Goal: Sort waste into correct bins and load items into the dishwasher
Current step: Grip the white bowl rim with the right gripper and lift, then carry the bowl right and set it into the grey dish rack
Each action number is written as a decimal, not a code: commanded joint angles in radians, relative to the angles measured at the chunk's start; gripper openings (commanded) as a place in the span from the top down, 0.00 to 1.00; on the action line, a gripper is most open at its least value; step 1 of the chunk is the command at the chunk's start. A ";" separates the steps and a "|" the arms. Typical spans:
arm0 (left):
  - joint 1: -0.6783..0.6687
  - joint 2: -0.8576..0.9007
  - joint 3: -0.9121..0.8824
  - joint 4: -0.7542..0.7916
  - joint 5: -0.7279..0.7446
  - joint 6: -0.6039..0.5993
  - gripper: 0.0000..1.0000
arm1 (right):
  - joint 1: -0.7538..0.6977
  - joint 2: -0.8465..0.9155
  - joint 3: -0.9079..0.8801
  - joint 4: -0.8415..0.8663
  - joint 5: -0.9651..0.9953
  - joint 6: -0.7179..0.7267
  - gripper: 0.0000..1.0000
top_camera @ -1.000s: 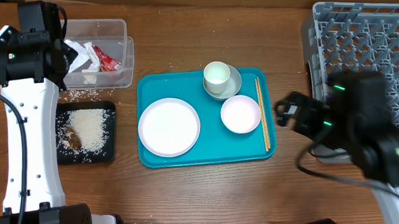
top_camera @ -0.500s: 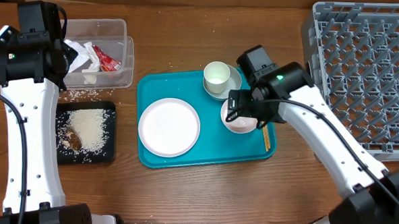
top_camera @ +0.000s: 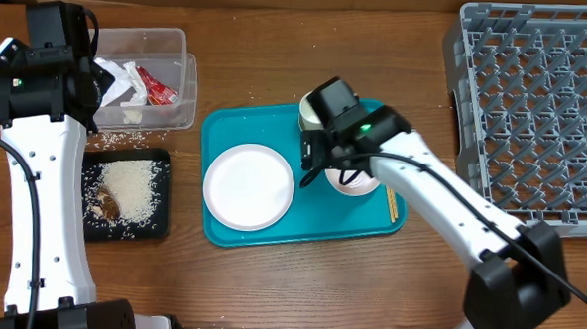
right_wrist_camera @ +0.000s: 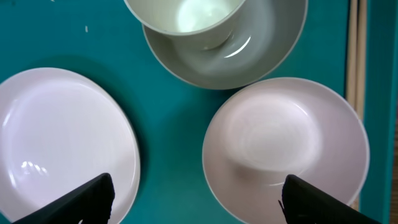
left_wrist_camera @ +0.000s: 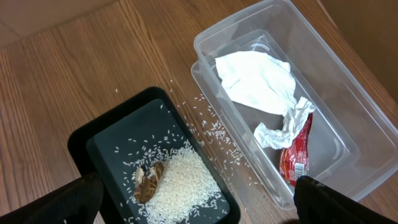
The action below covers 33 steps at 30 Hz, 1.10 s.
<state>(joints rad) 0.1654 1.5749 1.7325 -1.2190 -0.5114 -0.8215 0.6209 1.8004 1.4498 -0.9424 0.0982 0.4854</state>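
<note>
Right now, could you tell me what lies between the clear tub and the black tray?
Loose rice grains on the wooden table; the left wrist view shows it best.

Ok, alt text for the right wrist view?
The open right gripper hangs over a teal tray: white bowl lower right, white plate left, cup on its saucer at top, wooden chopsticks along the right edge.

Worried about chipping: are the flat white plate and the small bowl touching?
Apart. The right wrist view shows a clear strip of teal tray between the plate and the bowl.
</note>
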 commanded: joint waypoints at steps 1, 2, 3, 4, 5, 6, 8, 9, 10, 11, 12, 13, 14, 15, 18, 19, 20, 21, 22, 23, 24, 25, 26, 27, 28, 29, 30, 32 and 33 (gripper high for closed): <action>-0.001 0.009 -0.002 0.001 -0.007 -0.020 0.00 | 0.007 0.018 -0.041 0.027 0.081 0.058 0.12; -0.001 0.009 -0.002 0.001 -0.007 -0.020 0.00 | 0.007 0.023 -0.051 0.034 0.081 0.062 0.12; -0.001 0.009 -0.002 0.001 -0.007 -0.021 0.00 | 0.007 0.026 -0.063 0.042 0.081 0.062 0.12; -0.001 0.009 -0.002 0.001 -0.007 -0.021 0.00 | 0.007 0.028 -0.071 0.048 0.081 0.062 0.12; -0.001 0.009 -0.002 0.000 -0.007 -0.021 0.00 | 0.008 0.029 -0.084 0.058 0.080 0.066 0.12; -0.001 0.009 -0.002 0.000 -0.007 -0.021 0.00 | 0.008 0.029 -0.098 0.071 0.071 0.066 0.13; -0.001 0.009 -0.002 0.000 -0.007 -0.021 0.00 | 0.008 0.029 -0.125 0.098 0.056 0.065 0.14; -0.001 0.009 -0.002 0.001 -0.007 -0.021 0.00 | 0.008 0.029 -0.138 0.109 0.055 0.065 0.15; -0.001 0.009 -0.002 0.001 -0.007 -0.021 0.00 | 0.008 0.029 -0.155 0.123 0.055 0.065 0.19; -0.001 0.009 -0.002 0.001 -0.007 -0.020 0.00 | 0.008 0.029 -0.169 0.136 0.054 0.065 0.21; -0.001 0.009 -0.002 0.001 -0.007 -0.021 0.00 | 0.008 0.029 -0.188 0.151 0.047 0.065 0.29; -0.001 0.009 -0.002 0.001 -0.007 -0.021 0.00 | 0.008 0.029 -0.207 0.166 0.042 0.065 0.36; -0.001 0.009 -0.002 0.001 -0.007 -0.021 0.00 | 0.008 0.029 -0.224 0.179 0.035 0.065 0.38; -0.001 0.009 -0.002 0.001 -0.007 -0.021 0.00 | 0.008 0.029 -0.240 0.191 0.027 0.065 0.39; -0.001 0.009 -0.002 0.000 -0.007 -0.021 0.00 | 0.008 0.029 -0.281 0.212 0.013 0.066 0.39; -0.002 0.009 -0.002 0.001 -0.007 -0.020 0.00 | 0.008 0.029 -0.286 0.212 0.013 0.066 0.41; -0.002 0.009 -0.002 0.000 -0.007 -0.021 0.00 | 0.009 0.029 -0.288 0.208 0.012 0.066 0.45; -0.002 0.009 -0.002 0.001 -0.007 -0.021 0.00 | 0.009 0.029 -0.288 0.205 0.010 0.066 0.47; -0.002 0.009 -0.002 0.001 -0.007 -0.021 0.00 | 0.009 0.029 -0.288 0.205 0.004 0.065 0.48; -0.002 0.009 -0.002 0.000 -0.007 -0.021 0.00 | 0.009 0.029 -0.286 0.205 -0.004 0.065 0.53; -0.002 0.009 -0.002 0.001 -0.007 -0.021 0.00 | 0.009 0.029 -0.284 0.206 -0.011 0.065 0.58; -0.002 0.009 -0.002 0.001 -0.007 -0.021 0.00 | 0.008 0.029 -0.283 0.206 -0.015 0.066 0.62; -0.002 0.009 -0.002 0.001 -0.007 -0.021 0.00 | 0.008 0.029 -0.280 0.205 -0.018 0.065 0.65; -0.002 0.009 -0.002 0.001 -0.007 -0.021 0.00 | 0.008 0.029 -0.274 0.201 -0.021 0.065 0.67; -0.002 0.009 -0.002 0.000 -0.007 -0.021 0.00 | 0.008 0.029 -0.269 0.198 -0.024 0.065 0.69; -0.002 0.009 -0.002 0.000 -0.007 -0.021 0.00 | 0.008 0.029 -0.261 0.192 -0.032 0.065 0.73; -0.002 0.009 -0.002 0.000 -0.007 -0.020 0.00 | 0.008 0.029 -0.252 0.183 -0.036 0.066 0.76; -0.002 0.009 -0.002 0.001 -0.007 -0.021 0.00 | 0.008 0.029 -0.217 0.147 -0.049 0.066 0.95; -0.002 0.009 -0.002 0.001 -0.007 -0.021 0.00 | 0.008 0.029 -0.198 0.126 -0.048 0.065 0.96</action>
<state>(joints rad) 0.1654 1.5749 1.7325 -1.2190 -0.5114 -0.8215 0.6292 1.8256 1.1831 -0.7891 0.0750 0.5499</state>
